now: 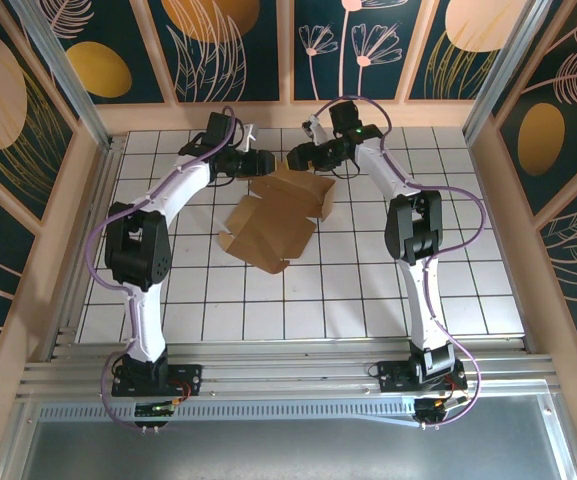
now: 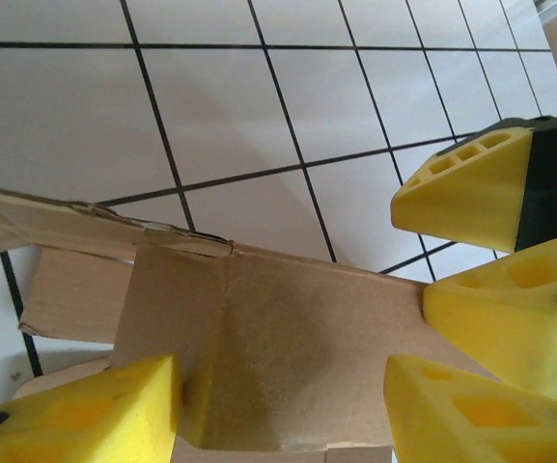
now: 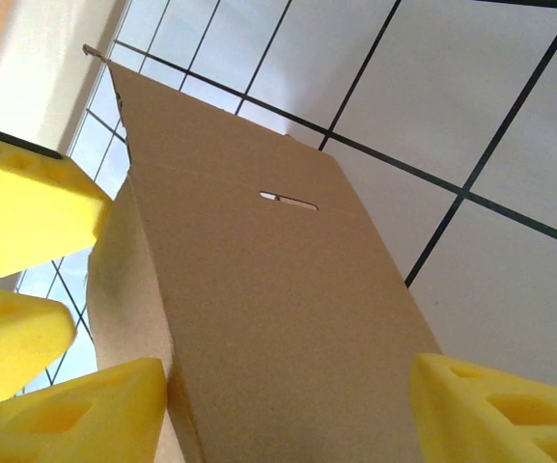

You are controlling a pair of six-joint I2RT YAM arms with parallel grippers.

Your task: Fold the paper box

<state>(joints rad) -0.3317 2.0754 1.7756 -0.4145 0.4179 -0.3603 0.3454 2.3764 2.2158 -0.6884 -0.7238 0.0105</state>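
A part-flat brown paper box [image 1: 273,225] lies just past the middle of the white tiled table [image 1: 368,300], where the left gripper [image 1: 260,163], fingers spread, and the right gripper [image 1: 301,158], straddling a raised flap [image 3: 259,289] with its squeeze unclear, apparently meet to stand a wall upright.

The paper box [image 1: 273,225] is showing plain, unprinted brown cardboard. The table [image 1: 368,290] is carrying white square tiles ruled by a thin black grid. The walls [image 1: 238,50] are displaying dark teal panels with peach line-drawn leaves and flowers and ochre ovals, framed in pale wood. The left arm [image 1: 173,195] and right arm [image 1: 418,290] are wearing white shells with black joints, and purple cables [image 1: 93,245] are looping beside them. The finger pads [image 2: 75,420] are showing bright yellow.
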